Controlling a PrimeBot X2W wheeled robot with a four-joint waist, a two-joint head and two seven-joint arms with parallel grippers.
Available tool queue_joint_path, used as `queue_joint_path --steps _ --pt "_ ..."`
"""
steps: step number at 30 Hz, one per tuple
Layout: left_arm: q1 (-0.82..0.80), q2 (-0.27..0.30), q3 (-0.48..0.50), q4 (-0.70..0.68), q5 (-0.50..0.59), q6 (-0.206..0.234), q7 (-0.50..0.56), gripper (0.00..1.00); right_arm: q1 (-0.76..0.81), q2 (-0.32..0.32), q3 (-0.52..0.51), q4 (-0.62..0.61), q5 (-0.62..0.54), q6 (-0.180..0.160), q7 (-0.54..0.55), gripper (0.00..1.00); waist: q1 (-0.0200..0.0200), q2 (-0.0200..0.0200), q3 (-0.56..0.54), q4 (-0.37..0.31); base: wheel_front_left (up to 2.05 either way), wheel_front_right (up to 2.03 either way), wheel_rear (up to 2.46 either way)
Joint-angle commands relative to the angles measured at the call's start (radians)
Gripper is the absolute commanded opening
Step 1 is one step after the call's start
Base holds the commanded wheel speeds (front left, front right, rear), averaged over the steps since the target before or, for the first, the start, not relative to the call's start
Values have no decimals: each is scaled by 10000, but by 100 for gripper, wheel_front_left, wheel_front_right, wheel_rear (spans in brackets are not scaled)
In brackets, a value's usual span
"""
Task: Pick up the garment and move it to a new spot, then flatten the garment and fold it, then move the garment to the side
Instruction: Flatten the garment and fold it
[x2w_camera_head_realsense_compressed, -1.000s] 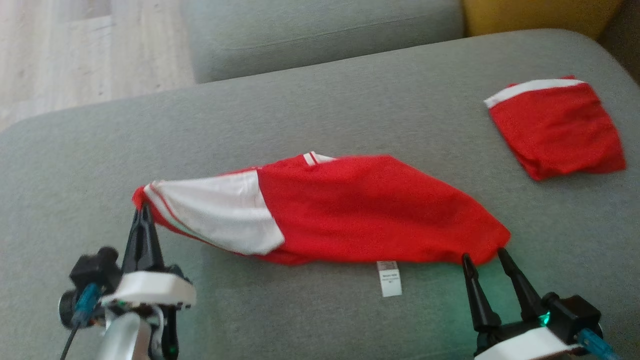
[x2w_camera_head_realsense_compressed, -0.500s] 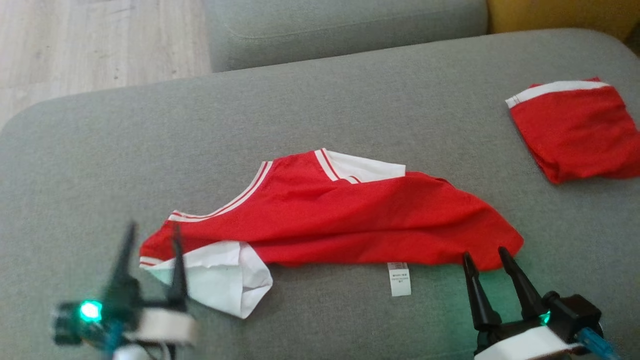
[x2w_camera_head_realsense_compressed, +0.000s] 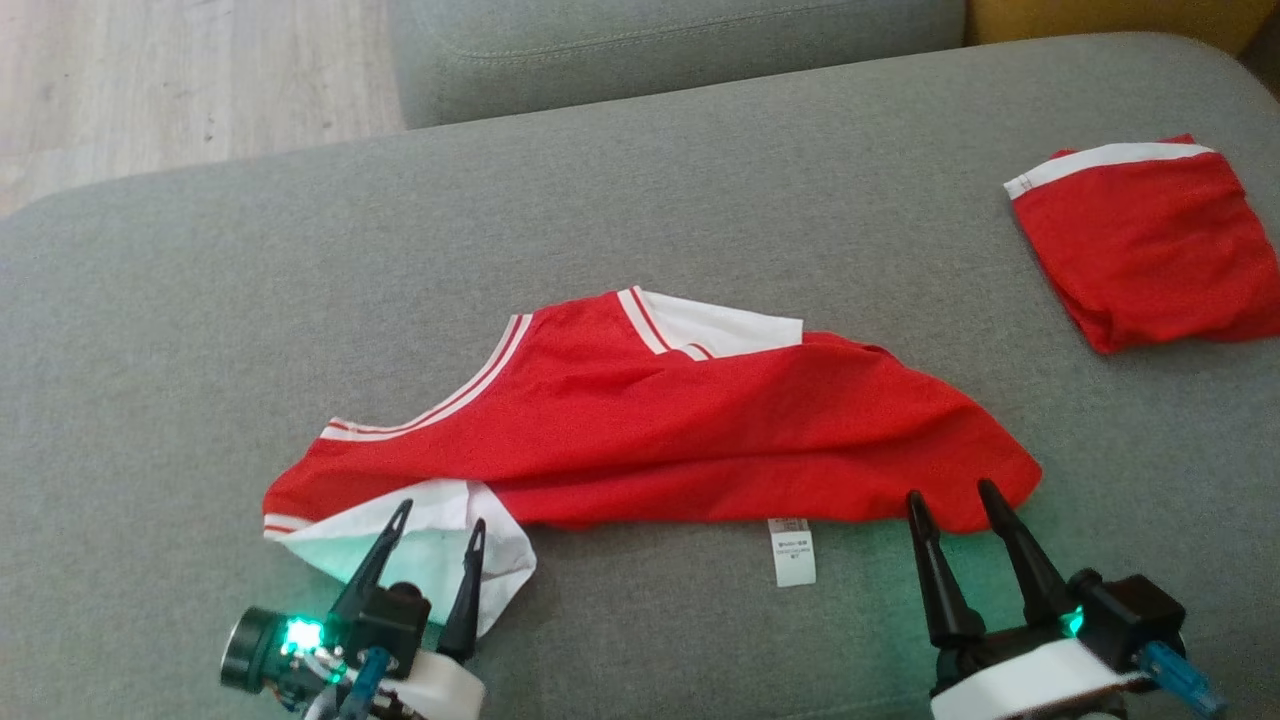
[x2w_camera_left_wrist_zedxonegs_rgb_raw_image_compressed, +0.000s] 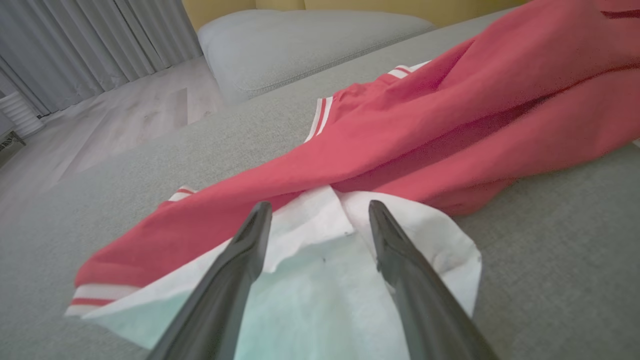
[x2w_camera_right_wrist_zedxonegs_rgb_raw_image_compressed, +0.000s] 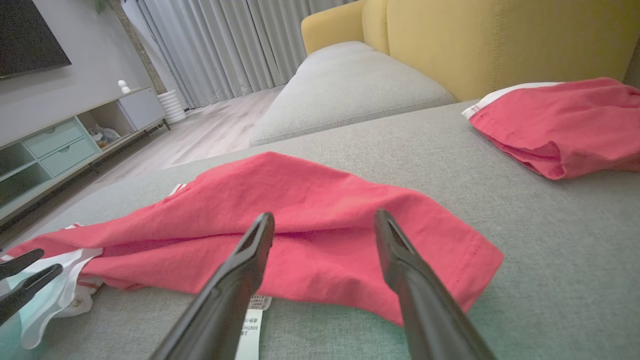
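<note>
The garment (x2w_camera_head_realsense_compressed: 700, 430), a red mesh shirt with white sleeves and striped trim, lies loosely bunched on the grey cushion (x2w_camera_head_realsense_compressed: 300, 300). Its white label (x2w_camera_head_realsense_compressed: 792, 550) hangs off the near hem. My left gripper (x2w_camera_head_realsense_compressed: 437, 515) is open, its tips over the white sleeve (x2w_camera_left_wrist_zedxonegs_rgb_raw_image_compressed: 310, 280) at the shirt's left end, holding nothing. Open too, my right gripper (x2w_camera_head_realsense_compressed: 948, 492) has its tips at the red corner (x2w_camera_right_wrist_zedxonegs_rgb_raw_image_compressed: 450, 260) on the right end. In the right wrist view the garment (x2w_camera_right_wrist_zedxonegs_rgb_raw_image_compressed: 280, 220) spreads ahead and the left gripper (x2w_camera_right_wrist_zedxonegs_rgb_raw_image_compressed: 35, 272) shows at the far left.
A smaller folded red piece with a white band (x2w_camera_head_realsense_compressed: 1140, 240) lies at the cushion's far right. Another grey cushion (x2w_camera_head_realsense_compressed: 660, 50) sits beyond, with wooden floor (x2w_camera_head_realsense_compressed: 180, 90) to the left and a yellow sofa back (x2w_camera_right_wrist_zedxonegs_rgb_raw_image_compressed: 500, 45) behind.
My left gripper has opened and let go of the white sleeve end, which dropped onto the cushion. The shirt settled flatter with its collar showing. The right gripper stays open at the corner.
</note>
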Motion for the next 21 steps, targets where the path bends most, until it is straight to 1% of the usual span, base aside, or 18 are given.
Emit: queue_joint_path --steps 1,4,7,8,9,10,11,12,13,18,21 --pt "-345 23 240 -112 77 137 -86 100 -365 -136 234 -276 49 65 -38 100 -1 0 12 -56 0 0 0" --pt "-533 -4 269 345 52 290 -94 100 -346 -188 212 -284 56 65 -38 100 -1 0 13 -154 0 0 0" --pt "-658 -15 273 710 -26 308 -115 100 -310 -219 165 -279 58 65 -38 100 -1 0 -11 -219 0 0 0" --pt "-688 -19 279 795 -53 322 -128 89 -297 -224 149 -281 54 65 -38 100 -1 0 -24 -232 0 0 0" --pt "-713 -25 297 851 -91 350 -149 64 -285 -226 134 -284 52 65 -38 100 -1 0 -35 -240 0 0 0" --pt "-729 -27 308 894 -124 371 -174 43 -274 -230 121 -286 53 65 -38 100 -1 0 -49 -241 0 0 0" --pt "-738 -36 331 902 -175 397 -205 35 -260 -231 102 -286 50 65 -38 100 -1 0 -66 -234 0 0 0" --pt "-735 -46 349 900 -227 418 -233 6 -242 -228 80 -289 43 65 -38 100 -1 0 -87 -218 0 0 0" --pt "-723 -60 353 906 -281 416 -253 0 -219 -225 58 -292 38 65 -38 100 -1 0 -109 -193 0 0 0" --pt "-715 -49 272 832 -376 399 -315 0 -141 -177 41 -291 27 65 -38 100 -1 0 -205 25 0 0 0" --pt "-642 21 317 337 -444 496 -336 0 -59 -166 2 -229 39 65 -38 100 -1 0 -274 204 0 0 0"
